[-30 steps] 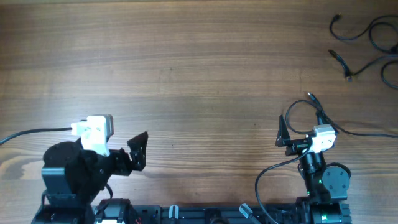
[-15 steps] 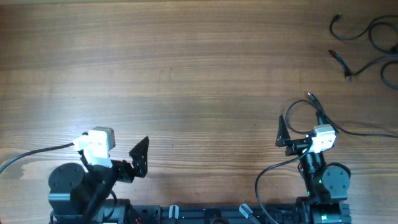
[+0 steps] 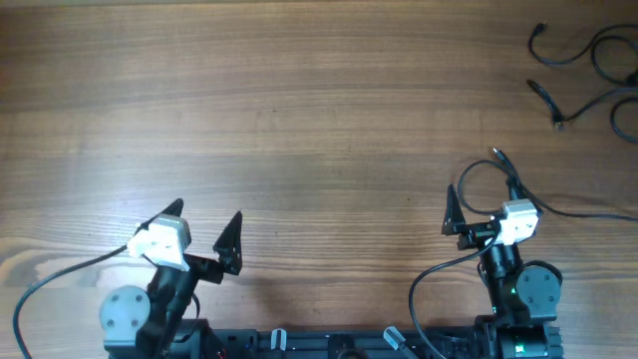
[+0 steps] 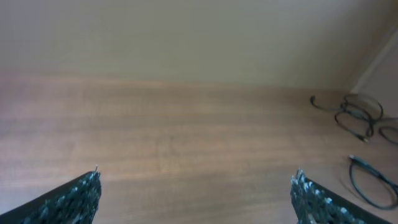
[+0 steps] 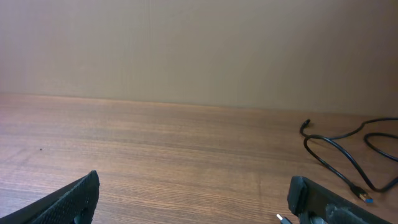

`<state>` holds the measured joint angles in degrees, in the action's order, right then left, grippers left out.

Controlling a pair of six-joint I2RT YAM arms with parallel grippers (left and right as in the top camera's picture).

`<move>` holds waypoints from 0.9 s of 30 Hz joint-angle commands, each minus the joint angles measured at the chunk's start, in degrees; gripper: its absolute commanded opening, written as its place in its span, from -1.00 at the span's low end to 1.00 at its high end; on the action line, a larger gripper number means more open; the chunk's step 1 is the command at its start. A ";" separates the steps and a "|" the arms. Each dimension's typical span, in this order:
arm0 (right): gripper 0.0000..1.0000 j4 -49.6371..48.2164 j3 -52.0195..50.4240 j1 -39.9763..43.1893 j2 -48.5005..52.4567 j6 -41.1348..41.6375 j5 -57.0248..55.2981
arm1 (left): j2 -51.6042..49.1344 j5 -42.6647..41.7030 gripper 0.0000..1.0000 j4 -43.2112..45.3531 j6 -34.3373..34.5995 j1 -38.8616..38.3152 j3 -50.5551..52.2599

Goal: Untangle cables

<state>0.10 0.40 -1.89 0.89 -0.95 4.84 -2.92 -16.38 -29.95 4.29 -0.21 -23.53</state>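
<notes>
The left gripper (image 3: 207, 208) is held high at the near-left edge of the wooden table (image 3: 299, 110). Its 2 fingers are spread wide and grip nothing, and its wrist camera shows only wood grain in the gap. The right gripper (image 3: 483, 189) sits at the near-right edge. It is also spread wide and empty-handed, and its own wrist view shows plain wood between the 2 dark fingers.

Most of the cables (image 3: 545, 95) lie at the far-right corner of the table, well apart from both grippers. They are thin black cords in loose curves. Some run off the right edge, and 1 plug end points toward the near side. In the right wrist view, 1 of these cords ends in a small blue-tipped plug.

1 lone cable (image 3: 497, 156) lies close to the right gripper. Its plug tip rests just beyond the fingers, its cord curls into a loop around the finger area, and its tail runs off toward the right edge. From overhead it is not possible to tell whether this loop touches a finger. A small pale tip low in the right wrist view, just beside the right-hand finger, may belong to it.
</notes>
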 commanded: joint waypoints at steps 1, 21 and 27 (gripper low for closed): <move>0.99 -0.15 -0.09 0.26 -0.61 -0.46 -0.55 | 2.73 -0.74 1.00 3.23 -1.07 1.42 3.48; 0.99 -0.13 -0.09 0.26 -0.61 -0.48 -0.57 | 2.73 -0.70 1.00 36.70 -0.85 1.97 13.49; 0.99 -0.13 -0.09 0.26 -0.61 -0.46 -0.55 | 2.73 -0.70 1.00 44.15 -0.85 1.97 16.72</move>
<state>0.10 0.40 -1.89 0.89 -0.95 4.84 -0.78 -16.40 12.34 4.10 1.52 -8.69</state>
